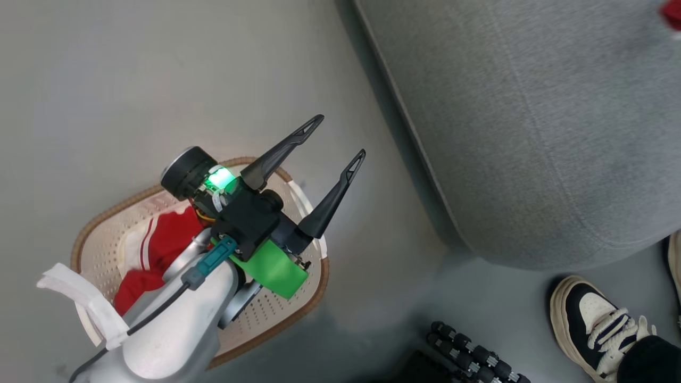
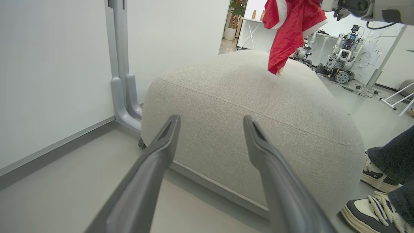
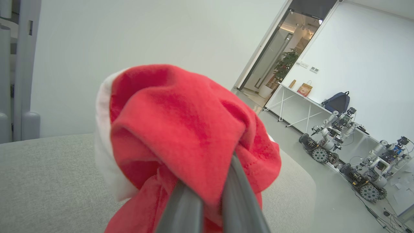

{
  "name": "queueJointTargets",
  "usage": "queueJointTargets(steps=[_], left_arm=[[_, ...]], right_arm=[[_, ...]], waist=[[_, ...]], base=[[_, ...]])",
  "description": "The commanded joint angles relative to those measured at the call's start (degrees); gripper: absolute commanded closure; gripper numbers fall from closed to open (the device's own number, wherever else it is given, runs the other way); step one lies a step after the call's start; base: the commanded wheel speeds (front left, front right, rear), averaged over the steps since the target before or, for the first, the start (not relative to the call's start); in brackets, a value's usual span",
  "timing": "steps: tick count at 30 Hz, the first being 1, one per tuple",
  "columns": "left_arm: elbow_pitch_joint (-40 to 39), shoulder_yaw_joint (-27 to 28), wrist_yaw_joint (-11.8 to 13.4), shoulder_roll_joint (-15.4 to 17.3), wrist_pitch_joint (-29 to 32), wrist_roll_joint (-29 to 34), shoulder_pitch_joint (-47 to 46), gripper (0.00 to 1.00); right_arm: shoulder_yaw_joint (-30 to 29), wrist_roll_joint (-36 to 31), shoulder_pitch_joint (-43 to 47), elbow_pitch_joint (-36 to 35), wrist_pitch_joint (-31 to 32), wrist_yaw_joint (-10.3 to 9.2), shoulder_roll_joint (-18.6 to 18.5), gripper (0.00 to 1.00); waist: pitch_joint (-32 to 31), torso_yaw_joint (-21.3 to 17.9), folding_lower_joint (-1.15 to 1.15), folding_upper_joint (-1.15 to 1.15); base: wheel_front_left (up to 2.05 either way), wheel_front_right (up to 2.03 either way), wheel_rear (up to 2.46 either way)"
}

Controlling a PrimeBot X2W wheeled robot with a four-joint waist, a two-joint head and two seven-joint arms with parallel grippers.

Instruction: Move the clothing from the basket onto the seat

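Note:
One piece of red clothing [image 3: 181,129] with white trim is bunched in my right gripper [image 3: 210,200], which is shut on it above the grey seat [image 3: 48,181]. From the left wrist view this clothing [image 2: 288,29] hangs over the far part of the seat [image 2: 245,106], its lower tip close to the cushion top. More red clothing [image 1: 165,239] lies in the cream basket [image 1: 276,314] with the brown rim. My left gripper [image 1: 339,137] stands open and holds nothing, above the basket's right side, fingers pointing toward the seat [image 1: 532,133].
A person's shoe [image 1: 590,330] stands on the floor by the seat's near corner, with a trouser leg [image 2: 394,158] beside it. A black ribbed part [image 1: 468,356] lies at the bottom. A grey post [image 2: 121,74] stands against the wall left of the seat.

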Motion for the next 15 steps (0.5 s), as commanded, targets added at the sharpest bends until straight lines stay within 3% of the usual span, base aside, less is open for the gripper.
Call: queueJointTargets(steps=[1, 8, 9, 10, 11, 15], left_arm=[[-0.56, 0.01, -0.25, 0.93, -0.05, -0.19, -1.28, 0.0], [-1.82, 0.96, -0.26, 2.39, -0.05, -0.37, -1.36, 0.0], [-2.05, 1.03, -0.26, 2.29, -0.05, -0.28, -1.49, 0.0], [-2.22, 1.13, -0.26, 2.25, -0.05, -0.2, -1.61, 0.0], [-2.3, 1.13, -0.26, 2.18, -0.05, -0.11, -1.78, 0.0], [-1.56, 1.73, -0.26, 2.0, -0.05, -0.23, -1.92, 0.0]], right_arm=[[-1.43, -1.03, -1.59, 0.3, -0.05, -0.08, -0.22, 1.0], [-8.89, -4.39, -5.92, 1.43, 0.03, -0.09, -0.27, 1.0], [-10.84, -5.3, -6.41, 1.34, 0.56, -0.09, -0.2, 0.84], [-12.4, -6.25, -6.65, 1.58, 1.49, -0.08, 0.13, 0.06], [-14.32, -6.94, -6.95, 1.59, 1.74, -0.08, 0.89, 0.0], [-17.38, -10.53, -6.99, 1.74, 1.48, -0.08, 3.83, 0.0]], waist=[[6.36, 4.07, -0.01, 0.0], [10.59, 6.43, -0.01, 0.0], [11.1, 6.78, -0.01, 0.0], [11.42, 6.98, -0.01, 0.0], [11.73, 7.25, -0.01, 0.0], [11.98, 7.62, -0.01, 0.0]], base=[[0.0, 0.0, 0.0], [0.0, 0.0, 0.0], [0.0, 0.0, 0.0], [0.0, 0.0, 0.0], [0.0, 0.0, 0.0], [0.0, 0.0, 0.0]])
